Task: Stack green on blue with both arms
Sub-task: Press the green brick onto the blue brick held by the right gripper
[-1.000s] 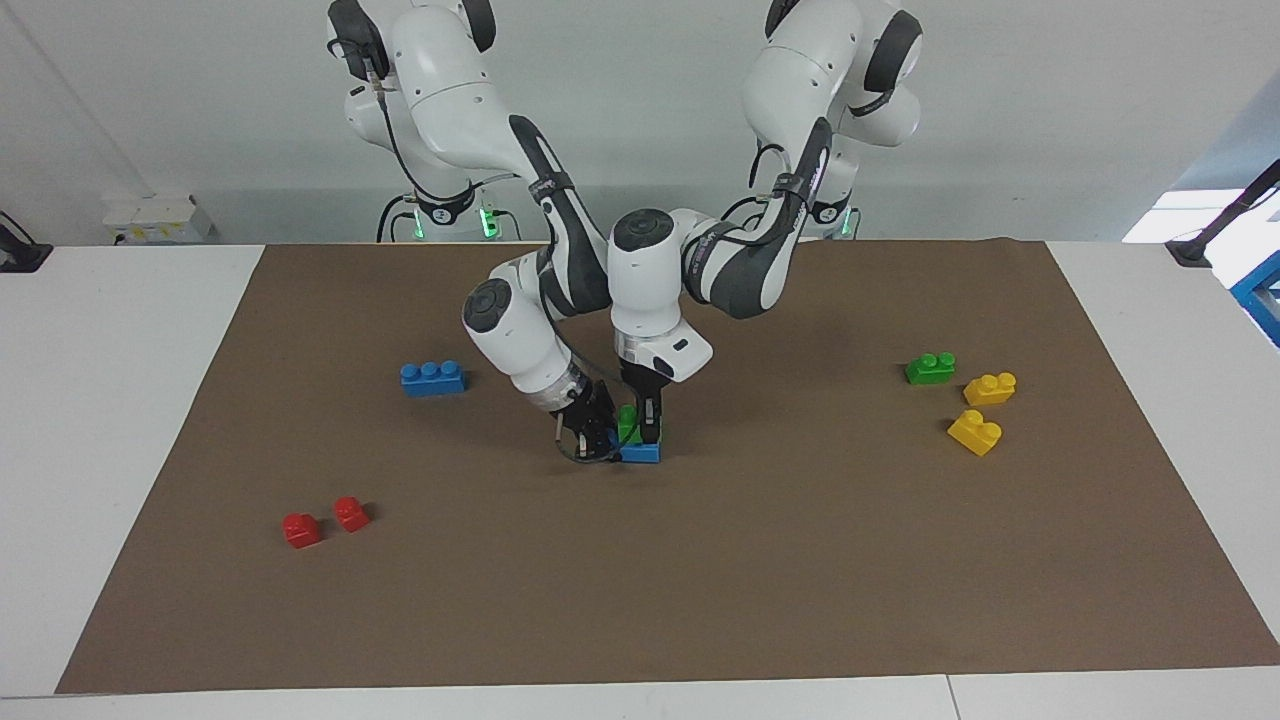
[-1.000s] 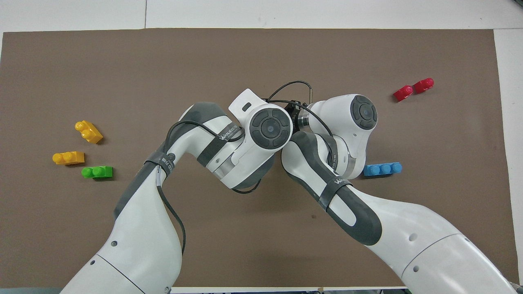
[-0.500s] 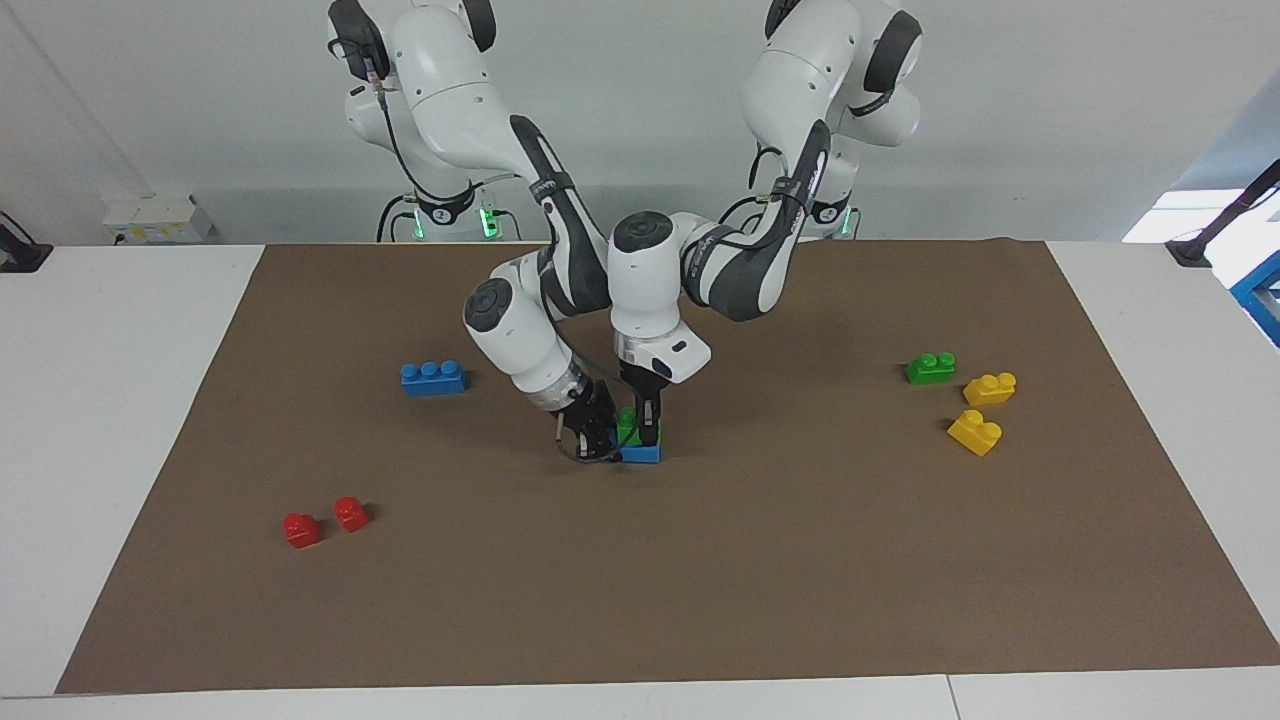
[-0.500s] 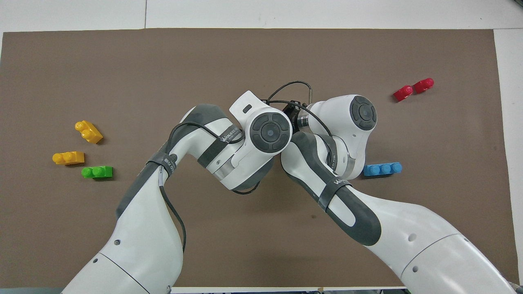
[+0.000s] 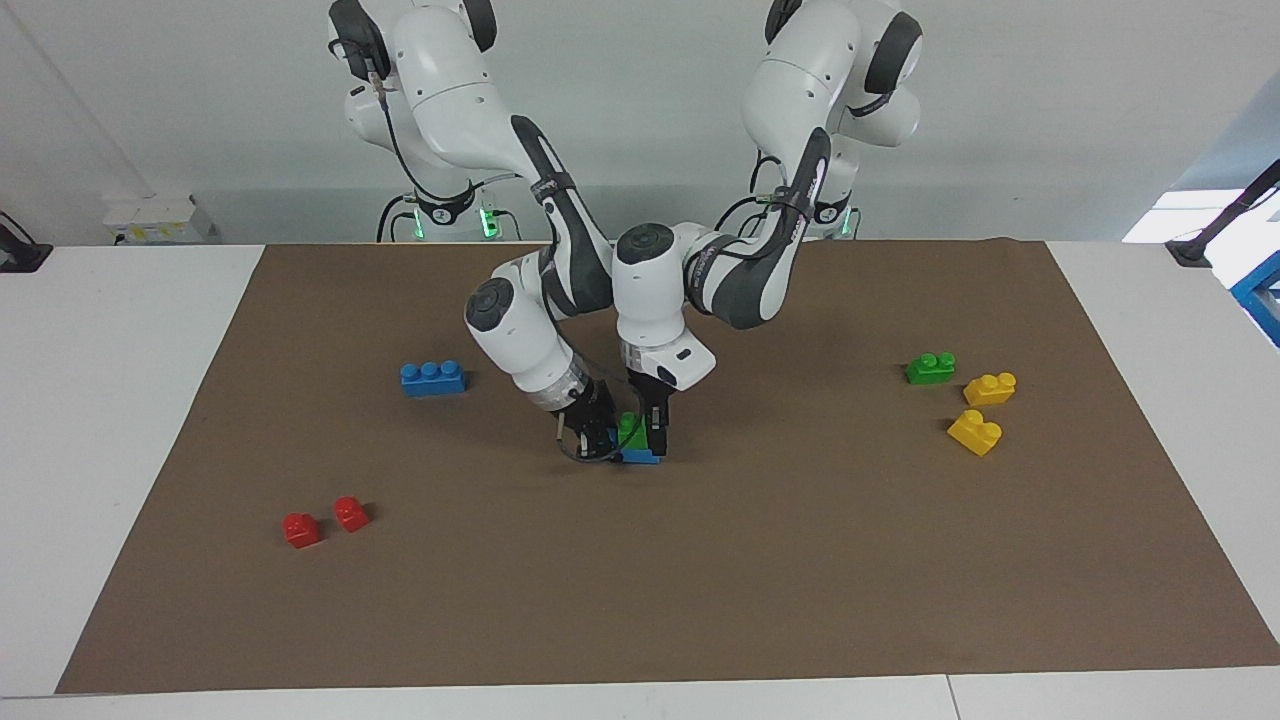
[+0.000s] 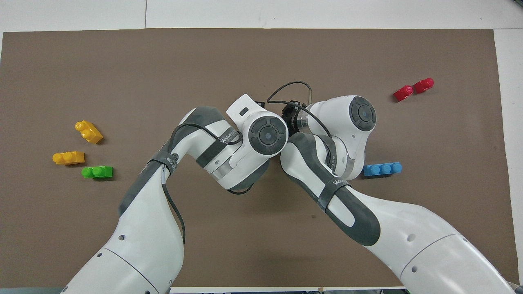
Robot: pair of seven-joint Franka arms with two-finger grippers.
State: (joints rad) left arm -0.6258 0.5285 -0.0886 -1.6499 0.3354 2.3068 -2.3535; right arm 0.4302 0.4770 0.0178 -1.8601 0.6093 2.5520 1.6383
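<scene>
Both grippers meet low at the middle of the brown mat (image 5: 800, 560). The left gripper (image 5: 643, 424) points straight down with its fingers opening around the green brick (image 5: 629, 430), which sits on the blue brick (image 5: 640, 456) lying on the mat. The right gripper (image 5: 593, 432) comes in tilted just beside them, at the blue brick's end toward the right arm; whether its fingers grip that brick cannot be told.

Well away from the left gripper, toward the left arm's end of the table, lie a spare green brick (image 5: 929, 368) and two yellow bricks (image 5: 982, 410). Toward the right arm's end sit a second blue brick (image 5: 432, 378) and two red bricks (image 5: 325, 521). None lies near the stack.

From overhead the two wrists cover the stack and both grippers' tips completely. A loose black cable (image 6: 290, 87) loops over the right wrist.

Compared with a second ago, the left gripper has sunk slightly and the green brick sits lower on the blue one. The spare bricks have not moved.
</scene>
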